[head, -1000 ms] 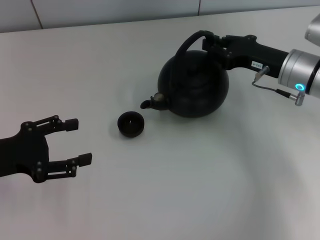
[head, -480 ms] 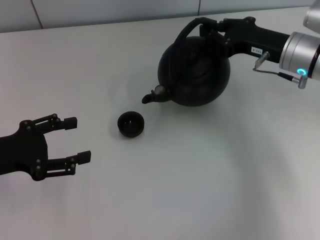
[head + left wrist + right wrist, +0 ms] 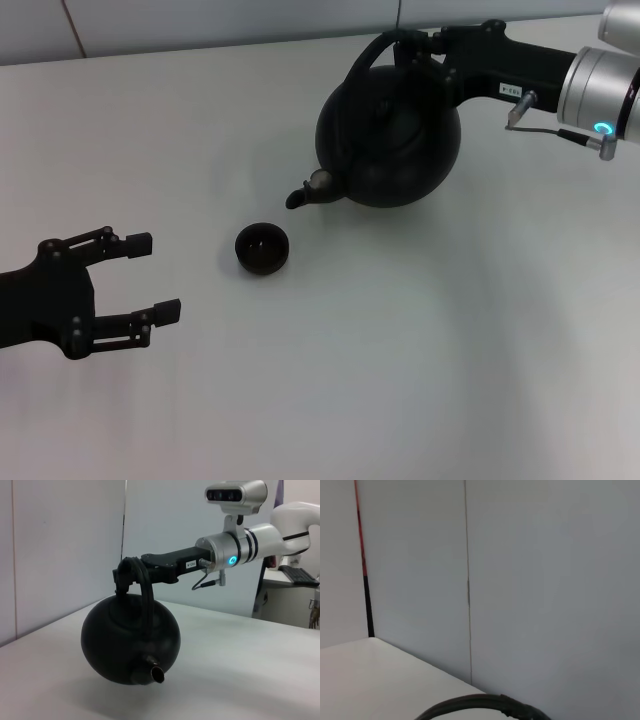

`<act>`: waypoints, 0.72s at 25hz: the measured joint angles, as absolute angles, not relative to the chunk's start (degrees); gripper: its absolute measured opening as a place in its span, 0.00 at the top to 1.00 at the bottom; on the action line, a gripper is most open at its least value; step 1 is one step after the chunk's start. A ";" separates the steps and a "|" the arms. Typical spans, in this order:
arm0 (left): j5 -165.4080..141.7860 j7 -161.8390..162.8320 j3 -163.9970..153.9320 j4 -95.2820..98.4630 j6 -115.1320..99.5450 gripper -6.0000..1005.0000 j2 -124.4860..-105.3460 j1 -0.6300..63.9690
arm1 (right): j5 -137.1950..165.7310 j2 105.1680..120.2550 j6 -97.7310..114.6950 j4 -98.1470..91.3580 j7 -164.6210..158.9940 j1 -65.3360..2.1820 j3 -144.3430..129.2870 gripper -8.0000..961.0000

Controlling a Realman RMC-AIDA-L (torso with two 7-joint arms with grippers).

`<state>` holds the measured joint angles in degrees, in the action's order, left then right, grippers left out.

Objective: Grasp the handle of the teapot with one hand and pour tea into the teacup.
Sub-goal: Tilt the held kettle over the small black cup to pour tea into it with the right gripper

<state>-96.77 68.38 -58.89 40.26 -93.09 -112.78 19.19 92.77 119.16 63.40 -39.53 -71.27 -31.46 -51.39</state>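
Teapot (image 3: 390,140) as my landmark: round, matte black, lifted clear of the white table (image 3: 400,350), its spout (image 3: 300,196) tipped down toward the near left. My right gripper (image 3: 418,45) reaches in from the pot's right and is clamped on the arched handle (image 3: 362,66) at its top. Teacup (image 3: 262,247) stands on the table just below and left of the spout, not touching it. My left gripper (image 3: 145,278) waits well left of the teapot, fingers spread, holding nothing.

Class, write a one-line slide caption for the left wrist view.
Right gripper holds the black teapot by its arched handle, lifted clear of the white table, spout tipped forward.
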 joint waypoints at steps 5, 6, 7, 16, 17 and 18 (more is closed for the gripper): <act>-96.77 68.38 -58.88 40.26 -92.91 0.15 -112.94 19.16 | 93.40 119.16 63.38 -40.88 -71.28 -31.71 -51.51 0.82; -96.77 68.38 -58.88 40.26 -92.83 0.15 -112.97 19.15 | 93.44 119.17 63.41 -41.28 -71.29 -31.72 -51.53 0.82; -96.77 68.38 -58.89 40.25 -92.71 0.15 -113.00 19.16 | 93.51 119.17 63.46 -41.63 -71.28 -31.72 -51.57 0.82; -96.77 68.38 -58.89 40.25 -92.46 0.15 -113.22 19.07 | 95.34 119.24 63.37 -44.39 -71.56 -32.41 -54.05 0.82; -96.77 68.38 -58.92 40.25 -92.46 0.15 -113.23 19.07 | 95.49 119.24 63.37 -44.45 -71.59 -32.67 -54.20 0.82; -97.01 68.38 -58.93 40.25 -92.46 0.15 -113.24 19.07 | 95.60 119.23 63.36 -44.48 -71.60 -33.07 -54.41 0.82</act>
<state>-97.01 68.38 -58.93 40.25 -92.46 -113.24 19.07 95.60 119.23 63.36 -44.48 -71.60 -33.07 -54.41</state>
